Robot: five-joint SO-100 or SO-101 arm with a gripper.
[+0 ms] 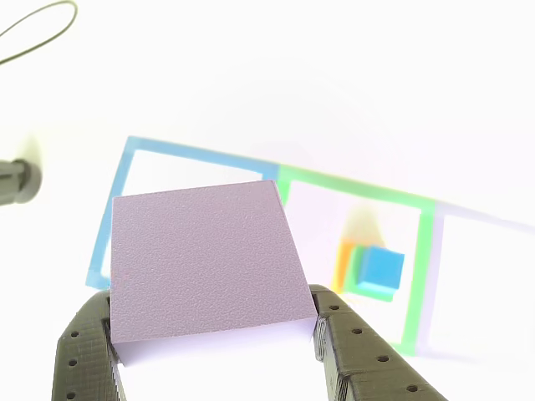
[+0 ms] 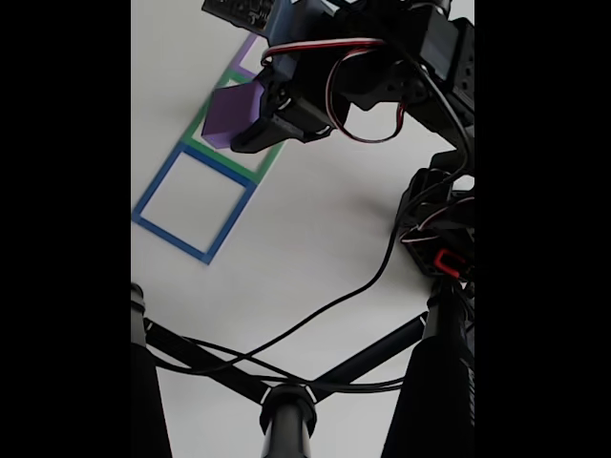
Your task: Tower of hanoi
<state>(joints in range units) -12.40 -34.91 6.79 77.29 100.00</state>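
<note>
In the other view the tool (image 1: 216,334) is clamped on the pale-purple slab (image 1: 205,259), one dark finger (image 1: 84,355) against its left edge and the other against its right edge. The slab is square, so it has no long axis; its broad face is turned up toward the camera and tilted, with the far edge higher in the picture. It covers much of the blue outline (image 1: 125,180) on the white table (image 1: 334,83).

To the right, inside the green outline (image 1: 422,267), stands a stack of cubes: the small blue cube (image 1: 383,267) on the green cube (image 1: 372,292), with the orange cube (image 1: 344,263) showing only as a washed-out sliver behind them. Glare bleaches the table and the outlines' far edges.

In the fixed view the slab (image 2: 229,113) hangs above the table over the green outline (image 2: 205,124), near the blue outline (image 2: 191,200). The arm (image 2: 382,67) hides the cubes and most of the purple outline (image 2: 250,46).
</note>
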